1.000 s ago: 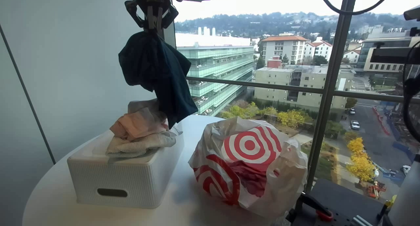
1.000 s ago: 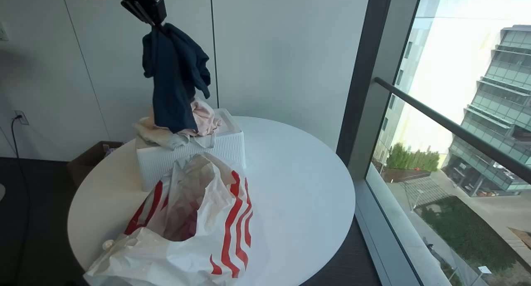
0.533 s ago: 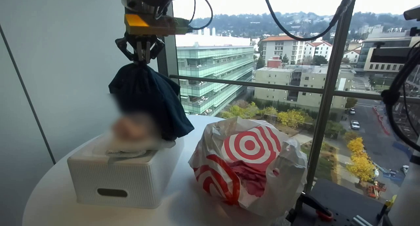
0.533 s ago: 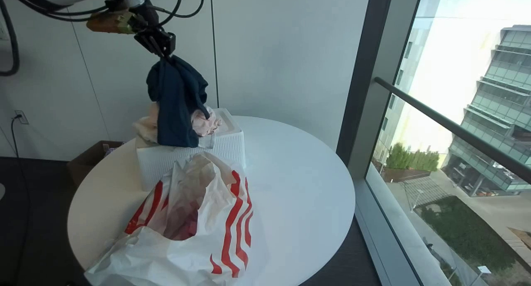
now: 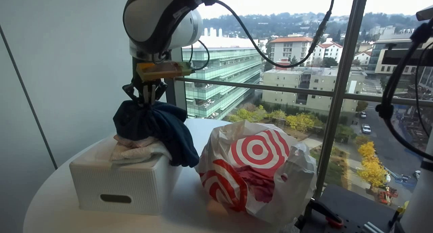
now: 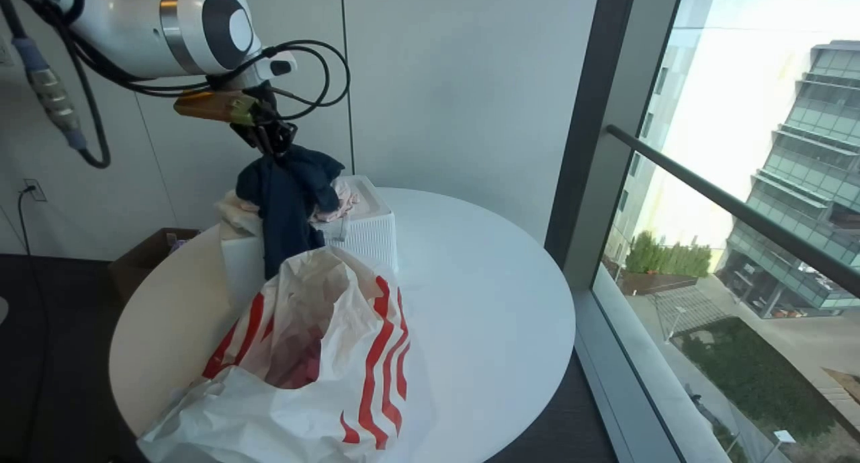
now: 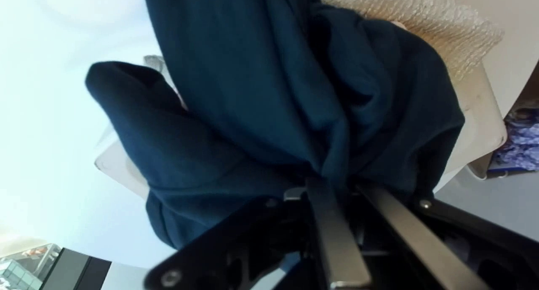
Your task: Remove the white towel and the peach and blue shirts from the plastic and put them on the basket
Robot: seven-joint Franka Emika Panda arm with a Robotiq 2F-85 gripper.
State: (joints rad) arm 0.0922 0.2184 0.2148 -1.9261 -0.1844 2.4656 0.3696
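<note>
Lowered since earlier frame, left of centre: blue shirt, clamped in gripper, directly below it, long axis slanting lower right over basket.

One round table carries one white bin, one slot handle showing, and one plastic bag, two bullseye marks in sight, at least one dark red cloth inside. Over the bin: one navy blue shirt, one peach shirt, one white towel. One robot arm, one two-fingered hand. Far left, one cardboard box.
</note>
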